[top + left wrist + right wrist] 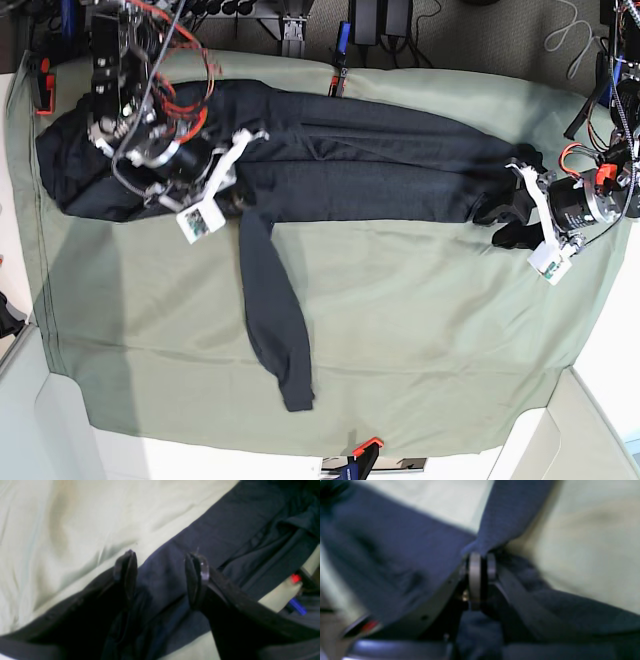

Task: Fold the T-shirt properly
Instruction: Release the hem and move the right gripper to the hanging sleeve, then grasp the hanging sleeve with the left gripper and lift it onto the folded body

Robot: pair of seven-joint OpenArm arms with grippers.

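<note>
Pinching the T-shirt (350, 165) where its loose sleeve joined the body, your right pincer (481, 566) was clamped on cloth, probably to fold that sleeve in. Your left pincer (161, 576) stood wide over the shirt's far end, gripping nothing.

Sage-green sheet (420, 340) over the table, wrinkled; grey carpet (480, 35) past the far edge, cables (575, 30) at the far-right corner.
</note>
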